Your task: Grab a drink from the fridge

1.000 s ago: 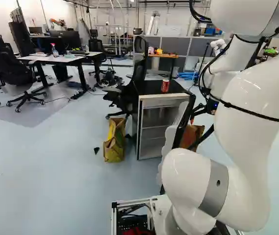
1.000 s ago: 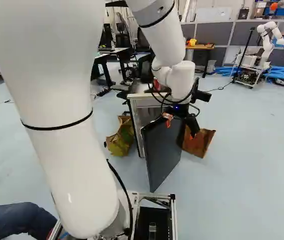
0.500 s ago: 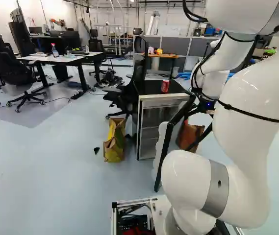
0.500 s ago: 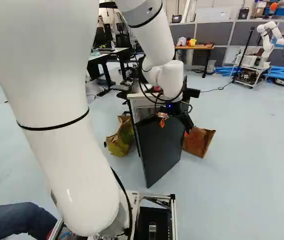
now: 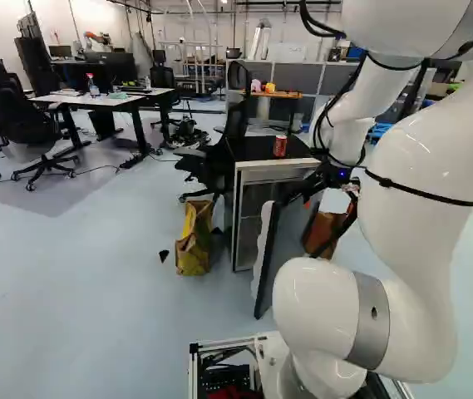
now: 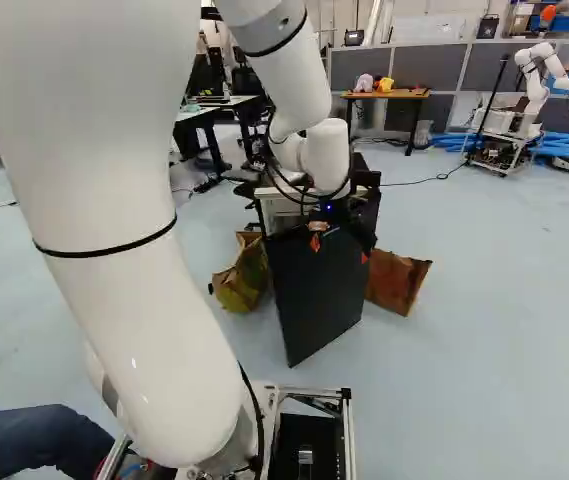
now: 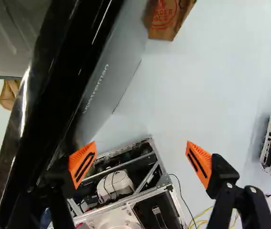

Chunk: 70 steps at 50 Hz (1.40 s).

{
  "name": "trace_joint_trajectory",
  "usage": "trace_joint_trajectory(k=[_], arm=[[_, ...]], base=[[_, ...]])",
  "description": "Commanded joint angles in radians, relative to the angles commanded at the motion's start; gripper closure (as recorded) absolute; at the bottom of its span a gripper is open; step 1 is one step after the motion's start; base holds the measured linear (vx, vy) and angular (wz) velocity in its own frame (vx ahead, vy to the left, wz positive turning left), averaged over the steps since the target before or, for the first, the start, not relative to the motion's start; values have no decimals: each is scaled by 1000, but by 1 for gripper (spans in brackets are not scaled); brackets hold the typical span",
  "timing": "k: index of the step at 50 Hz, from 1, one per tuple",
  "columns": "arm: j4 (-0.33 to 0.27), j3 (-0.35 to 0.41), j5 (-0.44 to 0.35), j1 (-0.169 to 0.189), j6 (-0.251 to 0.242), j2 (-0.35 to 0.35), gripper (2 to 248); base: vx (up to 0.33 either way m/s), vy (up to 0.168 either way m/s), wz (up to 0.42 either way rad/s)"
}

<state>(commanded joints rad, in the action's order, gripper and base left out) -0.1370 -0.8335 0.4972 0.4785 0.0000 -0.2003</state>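
Observation:
In the right base view my gripper is at the outer face of the fridge door, near its top. The fridge stands with this door partly open, white inner side showing in the left base view. On the fridge's black top is a red can. In the wrist view the gripper is open with nothing gripped. One orange-padded finger is beside the door's black edge; I cannot tell whether they touch. The other finger is over the floor. No drink inside the fridge is visible.
A yellow-brown paper bag stands left of the fridge, a brown bag behind the door. Black chairs and a white table are farther left. Another robot stands far right. My base shows beyond the fingers in the wrist view.
The arm has moved left. The door's free edge has swung left toward the fridge front, so more of its dark outer face shows. Base and can have stayed put.

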Motion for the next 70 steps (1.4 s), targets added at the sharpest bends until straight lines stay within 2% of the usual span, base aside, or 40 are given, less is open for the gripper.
trace_joint_trajectory(k=[46, 70], arm=[[-80, -59, -51, -142, 0, -47, 3], [-87, -97, -97, -205, 0, -78, 3]], base=[[0, 0, 0], [0, 0, 0]])
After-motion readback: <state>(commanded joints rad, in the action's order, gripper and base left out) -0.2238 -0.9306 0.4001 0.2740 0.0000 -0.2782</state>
